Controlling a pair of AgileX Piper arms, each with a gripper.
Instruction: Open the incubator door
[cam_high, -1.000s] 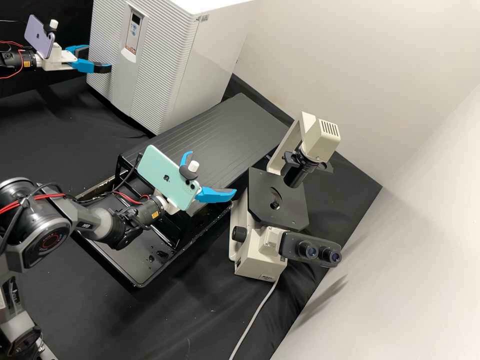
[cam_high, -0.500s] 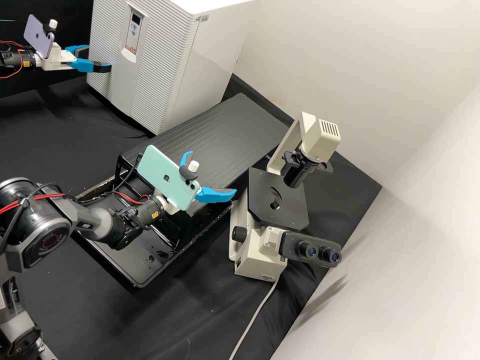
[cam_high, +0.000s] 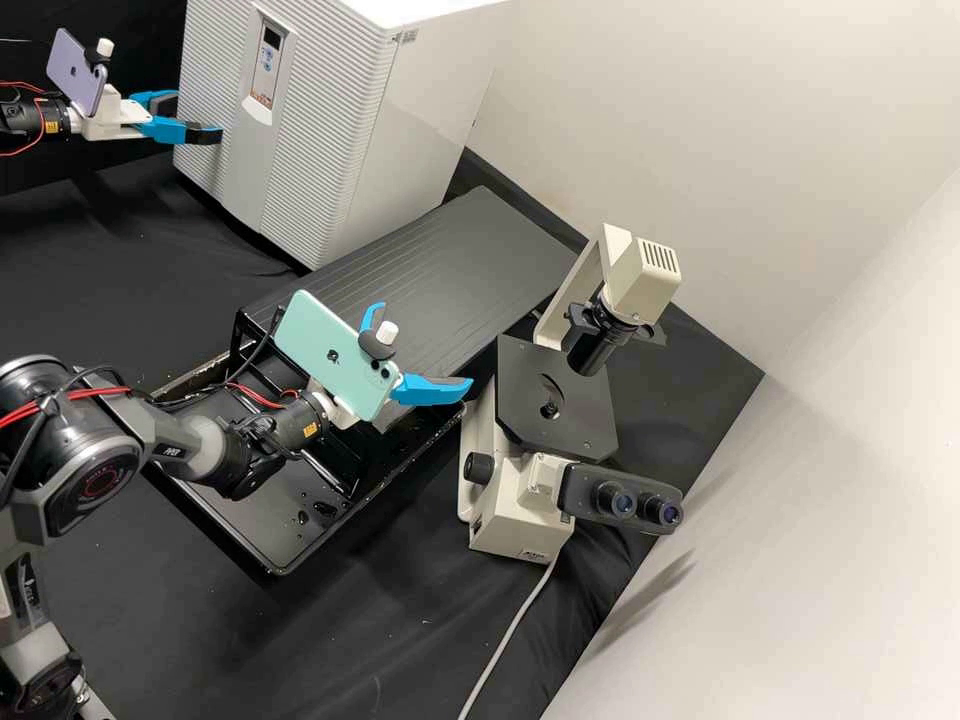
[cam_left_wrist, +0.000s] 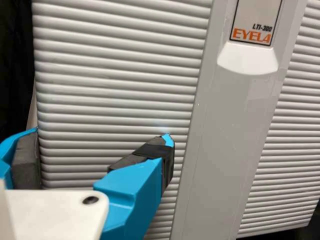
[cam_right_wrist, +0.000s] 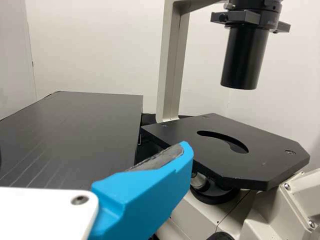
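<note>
The incubator — pale, boxy — stands upright on the black-covered desk, its ribbed door closed.

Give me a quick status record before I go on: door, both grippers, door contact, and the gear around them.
incubator door: closed
left gripper: open, at the door's ribbed front
door contact: cannot tell
right gripper: open, near the microscope
microscope: on the bench, beside the black stand
black stand: between incubator and microscope
black tray: shiny drops on its floor
</note>
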